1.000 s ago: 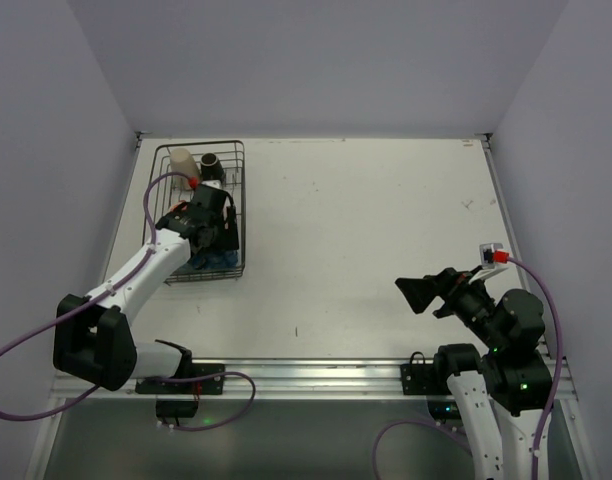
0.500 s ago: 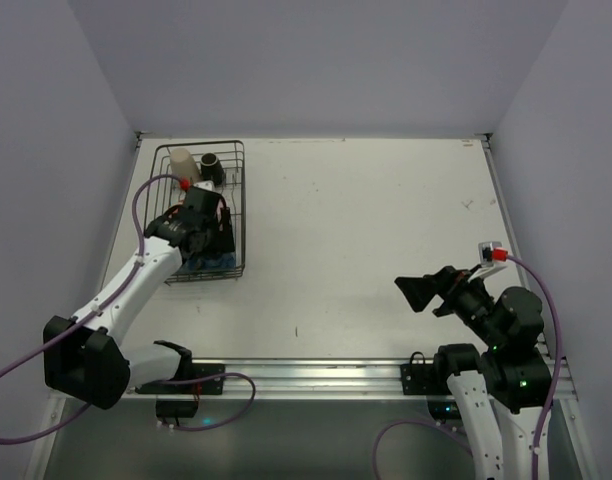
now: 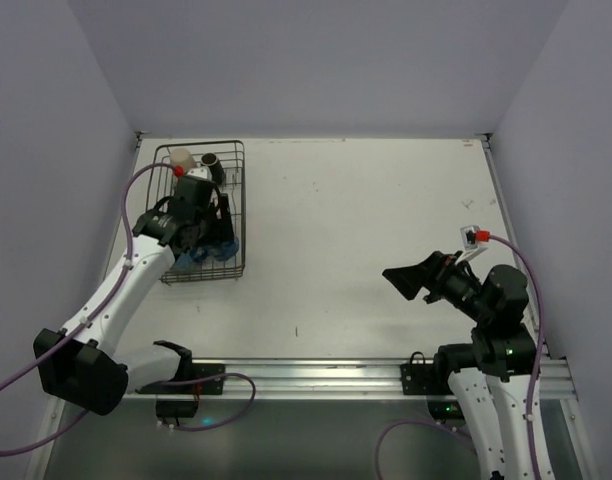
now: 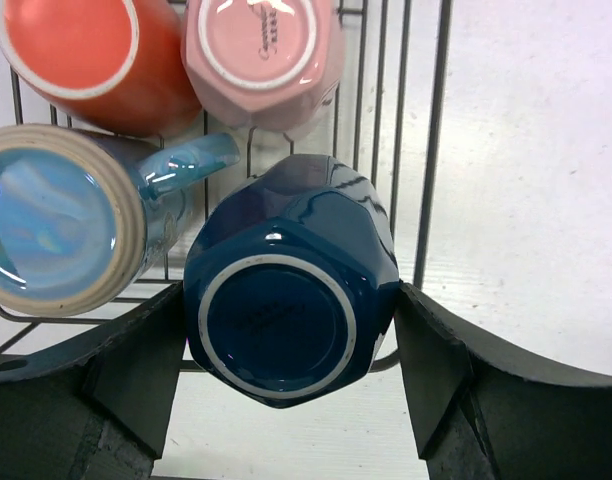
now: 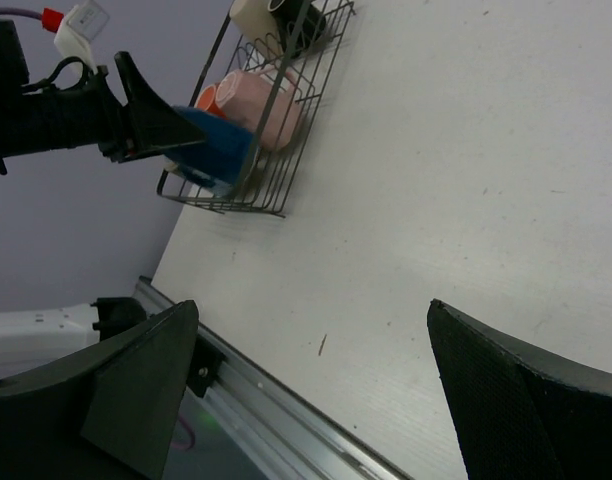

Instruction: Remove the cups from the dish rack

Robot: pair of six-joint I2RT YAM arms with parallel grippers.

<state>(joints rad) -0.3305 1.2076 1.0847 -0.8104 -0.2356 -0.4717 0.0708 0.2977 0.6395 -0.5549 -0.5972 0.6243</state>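
Note:
My left gripper [image 4: 291,295] is shut on a dark blue cup [image 4: 286,290], base toward the camera, over the near end of the black wire dish rack [image 4: 426,150]. Behind it in the rack lie a light blue cup [image 4: 56,215], an orange-red cup [image 4: 86,50] and a pink cup [image 4: 261,55]. From above, the left gripper [image 3: 201,232] hides most of these. A cream cup [image 3: 181,158] and a black cup [image 3: 212,165] stand at the rack's far end [image 3: 201,145]. My right gripper [image 5: 311,305] is open over bare table, far from the rack [image 5: 256,180].
The white table [image 3: 366,220] stretches right of the rack, walled at the back and both sides. A metal rail [image 3: 316,372] runs along the near edge between the arm bases. The left arm's purple cable [image 3: 136,195] loops beside the rack.
The left arm has risen higher over the rack, its grip on the blue cup unchanged. The right gripper has shifted a little left, still open.

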